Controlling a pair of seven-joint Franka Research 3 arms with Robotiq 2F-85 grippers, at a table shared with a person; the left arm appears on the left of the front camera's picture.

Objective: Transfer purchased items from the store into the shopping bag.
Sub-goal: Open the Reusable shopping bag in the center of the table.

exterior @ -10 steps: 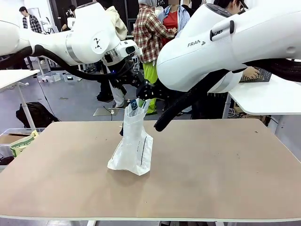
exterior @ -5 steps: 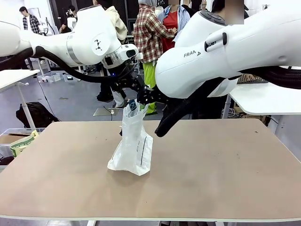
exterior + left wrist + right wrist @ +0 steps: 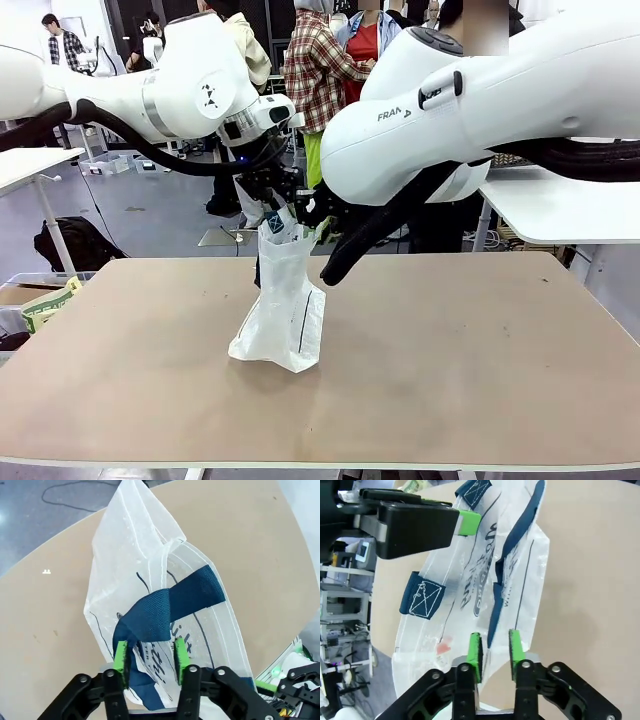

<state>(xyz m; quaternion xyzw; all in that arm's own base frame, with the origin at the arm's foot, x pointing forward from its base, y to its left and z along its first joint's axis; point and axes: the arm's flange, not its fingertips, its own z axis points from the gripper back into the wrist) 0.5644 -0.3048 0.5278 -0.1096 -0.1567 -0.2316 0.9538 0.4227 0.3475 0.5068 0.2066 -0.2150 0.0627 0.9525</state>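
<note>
Left wrist view, nearest: the left fingers [image 3: 121, 656] stand part-way closed with a gap between the green pads. One navy handle [image 3: 167, 605] of the shopping bag [image 3: 125, 545] folds down into that gap, its edge against one pad; no clamping is visible. Where the handle's lower end goes is cut off by the finger bases.

Right wrist view: the right fingers [image 3: 475, 656] stand narrowly apart. The second navy handle [image 3: 517, 540] runs down the bag's side and ends between the pads, with clearance on both sides. A reddish smudge [image 3: 443, 645] shows through the translucent film and cannot be identified.

Front view: the bag stands upright near the middle of the tabletop [image 3: 480, 380], base spread, mouth gathered upward. Both pairs of fingers meet at its top, the left from picture left, the right from picture right, largely hidden by the bag's mouth and the bulk of the right arm [image 3: 440, 110]. The bag's contents cannot be made out. Beyond the far edge, standing people [image 3: 318, 70] are partly masked by the arms.
</note>
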